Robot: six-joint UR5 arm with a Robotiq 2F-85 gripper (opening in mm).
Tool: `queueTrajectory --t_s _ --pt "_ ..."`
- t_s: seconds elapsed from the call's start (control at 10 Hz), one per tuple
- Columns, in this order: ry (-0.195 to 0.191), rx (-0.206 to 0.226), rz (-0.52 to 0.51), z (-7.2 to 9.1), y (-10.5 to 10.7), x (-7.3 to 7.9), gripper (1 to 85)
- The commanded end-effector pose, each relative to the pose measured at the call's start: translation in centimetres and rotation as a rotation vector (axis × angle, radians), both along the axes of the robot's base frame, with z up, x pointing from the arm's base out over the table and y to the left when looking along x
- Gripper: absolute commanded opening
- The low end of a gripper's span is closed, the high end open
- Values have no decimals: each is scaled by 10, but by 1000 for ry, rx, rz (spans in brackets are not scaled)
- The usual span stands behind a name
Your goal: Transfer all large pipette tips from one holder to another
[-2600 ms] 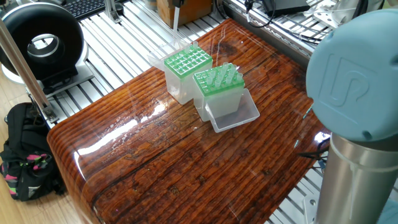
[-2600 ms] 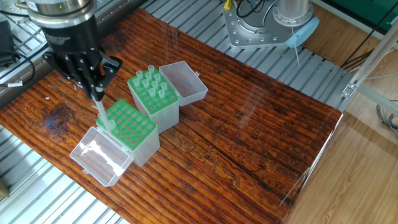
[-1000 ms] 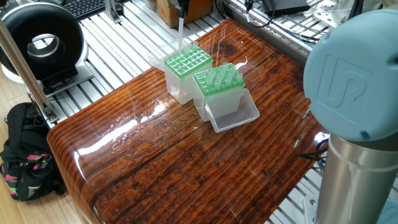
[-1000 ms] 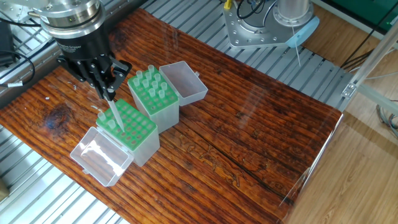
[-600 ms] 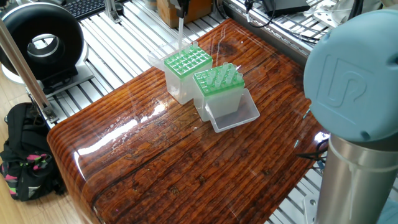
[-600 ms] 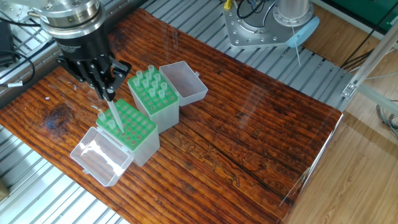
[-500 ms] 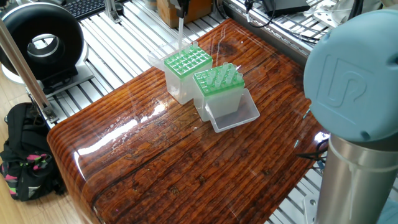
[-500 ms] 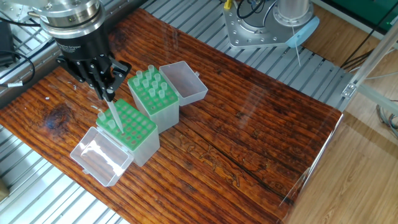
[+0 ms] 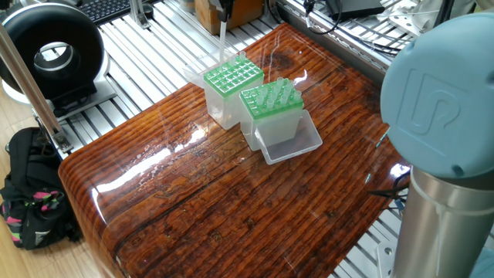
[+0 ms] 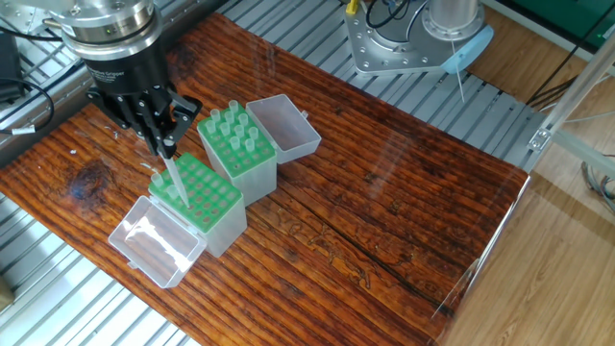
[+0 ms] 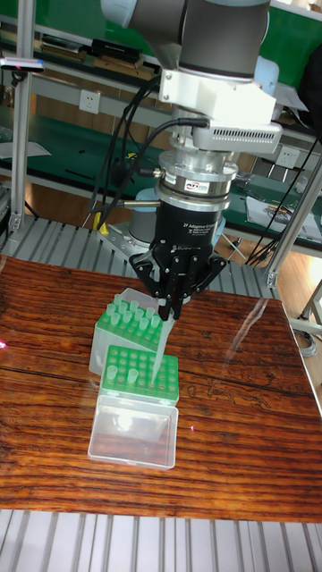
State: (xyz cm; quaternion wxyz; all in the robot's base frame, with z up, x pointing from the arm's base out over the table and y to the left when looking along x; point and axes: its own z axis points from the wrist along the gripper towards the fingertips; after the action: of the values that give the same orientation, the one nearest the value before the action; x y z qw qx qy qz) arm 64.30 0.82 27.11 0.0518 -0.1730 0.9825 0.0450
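We saw the tool (image 10: 165, 144) clenched on a tip (image 10: 177, 179), its long axis near upright, point just above the left-hand holder (image 10: 199, 198)

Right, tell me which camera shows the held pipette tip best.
The tall fixed view: the tip hangs full length from the gripper over the near green rack. The other fixed view shows the tip smaller. One fixed view shows only a thin sliver at the picture's top.
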Motion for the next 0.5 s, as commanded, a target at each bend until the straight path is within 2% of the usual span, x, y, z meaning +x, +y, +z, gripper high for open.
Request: queueTrajectory --t_s 0.0,0.2,0.4 --pt "-6 13 0 -1 2 1 53" --pt "-3 13 1 -2 2 0 53" --pt "12 14 13 -3 3 -3 107"
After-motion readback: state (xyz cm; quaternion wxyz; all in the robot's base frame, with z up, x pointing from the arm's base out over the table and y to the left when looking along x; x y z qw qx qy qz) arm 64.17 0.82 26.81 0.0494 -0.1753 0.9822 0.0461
